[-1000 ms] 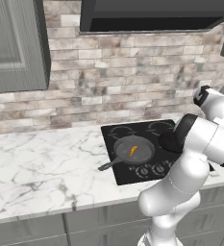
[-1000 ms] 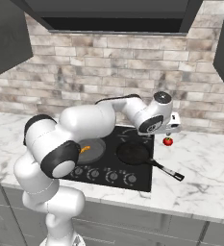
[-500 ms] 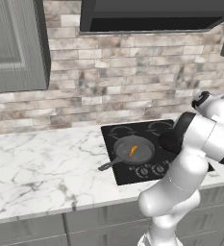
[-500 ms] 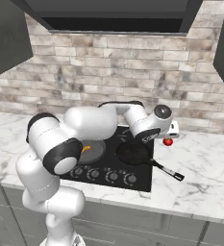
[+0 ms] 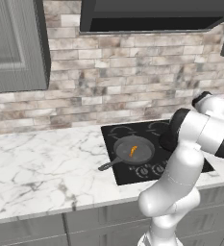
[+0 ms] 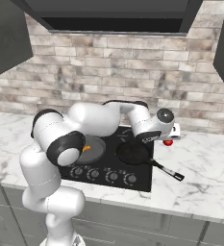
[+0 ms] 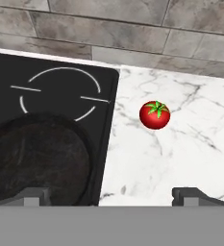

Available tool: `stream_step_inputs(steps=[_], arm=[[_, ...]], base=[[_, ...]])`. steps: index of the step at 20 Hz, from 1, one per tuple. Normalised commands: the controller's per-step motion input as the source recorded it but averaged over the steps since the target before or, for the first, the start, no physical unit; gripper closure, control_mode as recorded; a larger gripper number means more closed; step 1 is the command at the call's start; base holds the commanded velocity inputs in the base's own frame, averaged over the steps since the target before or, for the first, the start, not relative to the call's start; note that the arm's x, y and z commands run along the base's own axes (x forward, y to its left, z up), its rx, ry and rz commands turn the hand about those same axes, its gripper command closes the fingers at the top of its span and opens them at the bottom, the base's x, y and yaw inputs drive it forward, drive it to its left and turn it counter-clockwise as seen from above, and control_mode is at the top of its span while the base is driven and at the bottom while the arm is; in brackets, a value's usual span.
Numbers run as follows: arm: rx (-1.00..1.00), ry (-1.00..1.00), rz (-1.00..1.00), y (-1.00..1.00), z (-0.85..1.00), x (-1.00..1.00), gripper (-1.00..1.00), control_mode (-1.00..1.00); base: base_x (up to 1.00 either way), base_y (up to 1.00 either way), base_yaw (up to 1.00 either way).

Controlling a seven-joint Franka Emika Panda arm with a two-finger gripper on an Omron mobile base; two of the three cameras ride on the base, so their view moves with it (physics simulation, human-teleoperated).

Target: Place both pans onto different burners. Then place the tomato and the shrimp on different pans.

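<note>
The tomato (image 7: 155, 115), red with a green top, lies on the marble counter just right of the cooktop (image 7: 7, 72). My gripper (image 7: 114, 196) hangs open above it, nothing between its fingertips (image 7: 34, 194). In the right base view the gripper (image 6: 174, 134) sits just above the tomato (image 6: 168, 142). The black pan (image 6: 132, 153) with its long thin handle rests on the front right burner. Behind it in the hand view is a bare burner ring (image 7: 60, 93). The grey skillet (image 5: 134, 150) sits on the front left burner and holds the orange shrimp (image 5: 133, 150).
A brick wall (image 7: 132, 29) rises close behind the cooktop and the counter. The black pan's handle (image 6: 168, 170) sticks out over the counter to the right. Knobs (image 6: 104, 174) line the cooktop's front edge. A range hood (image 5: 152, 14) hangs overhead.
The hand has shifted slightly over the tomato and the arm's elbow has swung. The jaws stay open. Both pans, the shrimp and the tomato have not moved.
</note>
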Motion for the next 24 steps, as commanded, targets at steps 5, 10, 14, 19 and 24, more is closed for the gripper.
stream_step_inputs(steps=[5, 10, 14, 19, 24], arm=[[0.01, 0.0, 0.0, -0.11, 0.0, 0.14, -1.0, -1.0], [0.01, 0.0, 0.0, -0.02, -0.02, 0.24, -1.0, -1.0], [0.02, 0.0, 0.0, -0.02, -0.06, 0.23, -1.0, -1.0], [0.02, 0.0, 0.0, -0.1, -0.07, 0.21, -1.0, -1.0], [0.01, 0.02, 0.0, -0.19, -0.08, 0.21, -1.0, -1.0]], base=[[0.0, 0.0, 0.0], [0.0, 0.0, 0.0], [0.0, 0.0, 0.0], [0.0, 0.0, 0.0], [0.0, 0.0, 0.0]])
